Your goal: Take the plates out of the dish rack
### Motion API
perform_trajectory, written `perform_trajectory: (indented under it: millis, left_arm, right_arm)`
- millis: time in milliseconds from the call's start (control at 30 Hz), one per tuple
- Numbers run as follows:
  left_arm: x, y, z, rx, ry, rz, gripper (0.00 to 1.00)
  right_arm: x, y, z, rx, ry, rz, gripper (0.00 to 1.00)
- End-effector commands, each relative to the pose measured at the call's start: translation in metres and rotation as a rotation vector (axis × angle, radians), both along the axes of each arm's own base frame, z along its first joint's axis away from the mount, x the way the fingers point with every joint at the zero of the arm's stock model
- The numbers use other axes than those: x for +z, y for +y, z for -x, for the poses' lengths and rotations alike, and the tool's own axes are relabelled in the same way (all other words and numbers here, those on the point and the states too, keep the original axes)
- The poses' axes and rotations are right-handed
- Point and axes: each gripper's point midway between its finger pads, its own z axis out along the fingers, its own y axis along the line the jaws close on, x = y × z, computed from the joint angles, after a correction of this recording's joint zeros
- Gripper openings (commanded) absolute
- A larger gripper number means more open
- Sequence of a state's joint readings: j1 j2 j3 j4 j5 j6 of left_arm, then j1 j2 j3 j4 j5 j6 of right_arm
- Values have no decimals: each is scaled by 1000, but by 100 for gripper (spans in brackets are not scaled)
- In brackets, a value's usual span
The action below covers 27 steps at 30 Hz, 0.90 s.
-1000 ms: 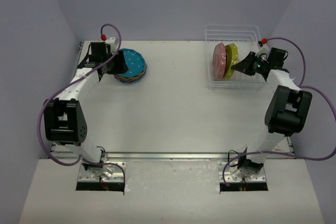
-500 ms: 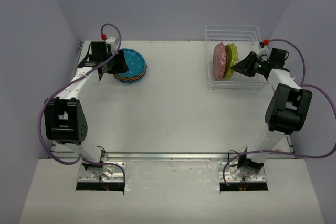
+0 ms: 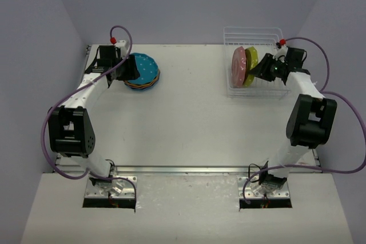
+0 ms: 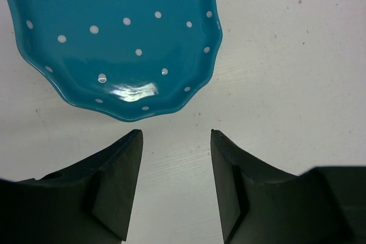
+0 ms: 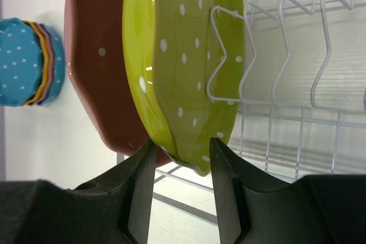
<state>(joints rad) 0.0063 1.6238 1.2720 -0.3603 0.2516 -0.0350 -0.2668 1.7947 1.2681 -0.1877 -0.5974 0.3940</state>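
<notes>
- My left tool (image 4: 176,132) is released and empty, just short of the teal scalloped white-dotted plate (image 4: 114,38) on the white counter (image 3: 194,112).
- The pink dotted plate (image 5: 94,67) and the yellow-green dotted plate (image 5: 183,55) stand upright in the white-ribbed dish rack (image 3: 260,38).
- My right tool (image 5: 182,141) is parted, astride the yellow-green rim.

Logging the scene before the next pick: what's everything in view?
dish rack: 1, white, table's far right.
pink plate: 1, pink, on edge in the rack's left end.
yellow-green plate: 1, yellow-green, on edge just beside it.
stacked plates: at least 3, blue on top, table's far left.
table: 1, white, beneath everything.
left arm: 1, black and white, jaws open, empty, beside the stack.
right arm: 1, black and white, jaws open astride the yellow-green plate's rim.
</notes>
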Motion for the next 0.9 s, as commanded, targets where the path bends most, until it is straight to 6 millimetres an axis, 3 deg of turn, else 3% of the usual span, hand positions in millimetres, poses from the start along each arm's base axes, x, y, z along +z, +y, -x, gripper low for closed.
perform_trajectory:
  millis: [0,367,467,667,800,867]
  left_arm:
    - [21,2,-13,8,-60,5,49]
    - [17,3,-12,6,-55,-5,49]
    - [17,3,-12,6,-56,-4,49]
    - [19,4,-9,-3,-59,-19,52]
    - [22,4,-8,-8,-60,-23,56]
    - [24,3,-8,-8,-61,-20,64]
  right_arm:
    - [9,-29,-36,-136,-82,273,42]
    - [19,-25,-64,-124,-165,378,40]
    - [13,-20,-73,-80,-152,366,35]
    - [11,-2,-71,23,-170,313,14]
    - [23,5,-63,68,-186,309,4]
    - [34,6,-59,85,-205,323,0]
